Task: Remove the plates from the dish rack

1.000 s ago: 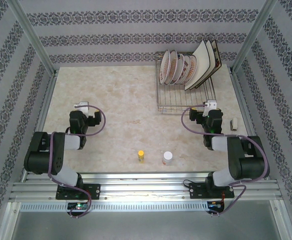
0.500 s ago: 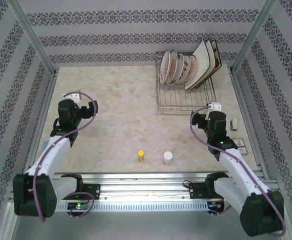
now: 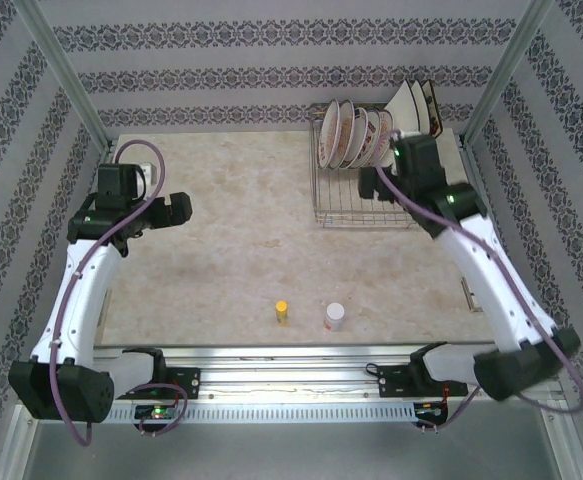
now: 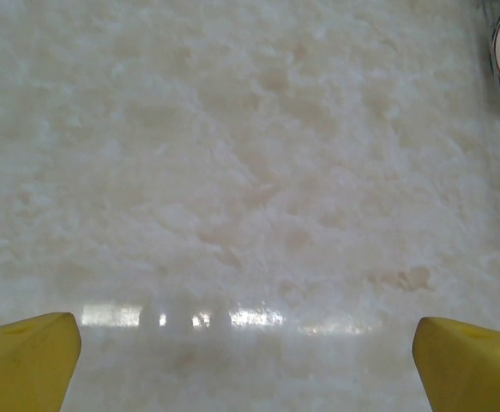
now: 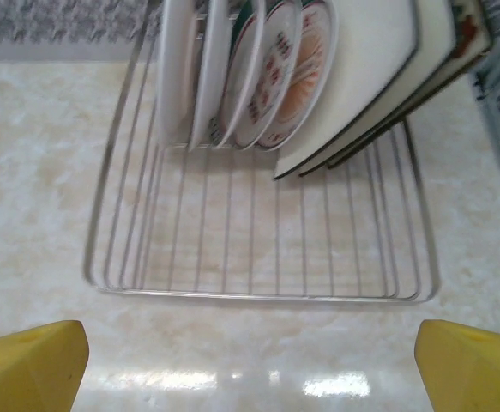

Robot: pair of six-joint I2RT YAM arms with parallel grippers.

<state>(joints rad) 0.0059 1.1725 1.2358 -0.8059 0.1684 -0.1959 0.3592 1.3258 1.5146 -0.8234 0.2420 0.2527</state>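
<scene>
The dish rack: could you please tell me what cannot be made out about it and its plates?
- Round plates: tops cut by the right wrist view's upper edge.
- Square plates: backs face that camera, designs mostly hidden.
- Dish rack: right side behind the right arm, top view.

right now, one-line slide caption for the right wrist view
Open right end effector faces the dish rack, with round plates upright and square plates leaning at its far end.
</scene>
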